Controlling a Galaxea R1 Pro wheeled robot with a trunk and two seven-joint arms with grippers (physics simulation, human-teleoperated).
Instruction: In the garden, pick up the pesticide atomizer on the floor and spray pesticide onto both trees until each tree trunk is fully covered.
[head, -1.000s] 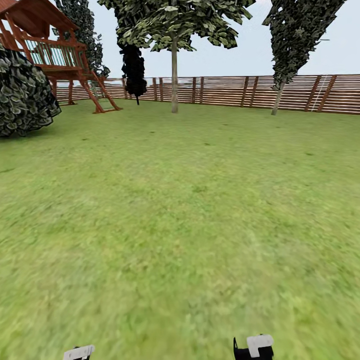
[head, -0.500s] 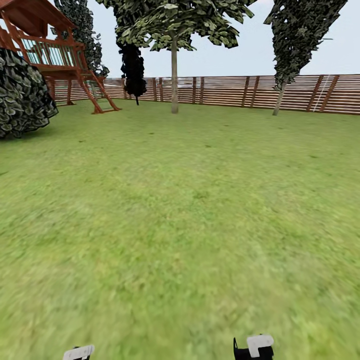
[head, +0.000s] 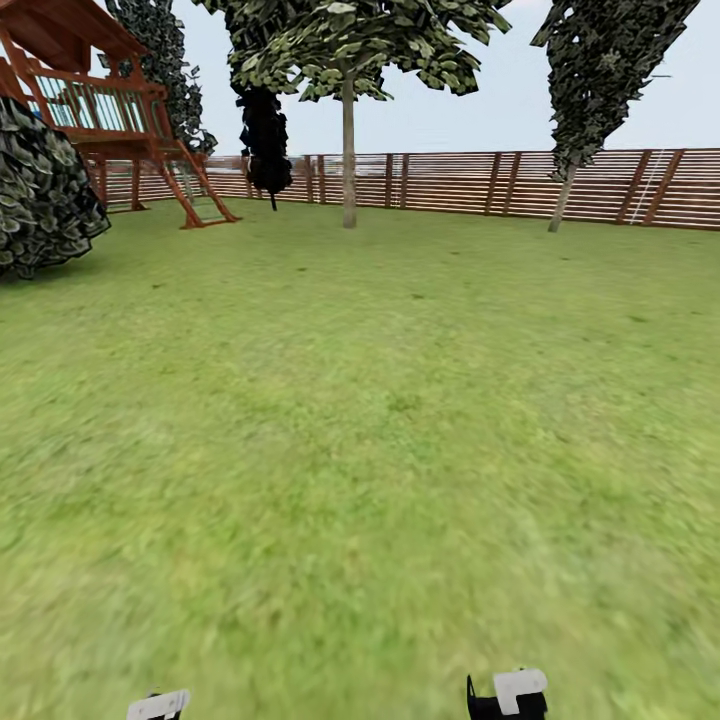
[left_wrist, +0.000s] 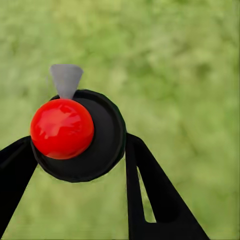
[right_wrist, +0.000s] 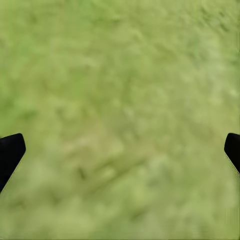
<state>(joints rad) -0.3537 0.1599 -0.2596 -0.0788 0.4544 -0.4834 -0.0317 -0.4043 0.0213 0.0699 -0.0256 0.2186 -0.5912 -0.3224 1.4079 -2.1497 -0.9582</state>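
the pesticide atomizer (left_wrist: 77, 134) is off the floor and in the left gripper (left_wrist: 80, 165): the left wrist view looks down on its red top (left_wrist: 62, 128) and dark round body, with the pale trigger (left_wrist: 66, 79) pointing away from the wrist, and the two black fingers (left_wrist: 150, 195) pressed against the body on either side, clamped on it. the bottle's long axis seems to run along the fingers, so it is seen end-on over blurred grass.

the right gripper (right_wrist: 120, 150) holds nothing; its fingertips sit at opposite edges of the right wrist view, wide apart, over bare lawn (right_wrist: 120, 100).

in the head view the left arm (head: 157, 705) and right arm (head: 508, 692) show at the near edge, and a wide stretch of lawn (head: 380, 420) lies ahead. the tree (head: 350, 50) with the pale bare tree trunk (head: 348, 160) stands far off, slightly left of centre, just before the slatted wooden fence (head: 480, 182). a leaning dark conifer (head: 600, 70) stands far right, a wooden play tower (head: 100, 110) and a round shrub (head: 40, 190) far left.

the trunk is straight ahead but well apart from the nozzle, so spraying looks premature; the base likely needs to close in, keeping the trunk on the left arm's side.
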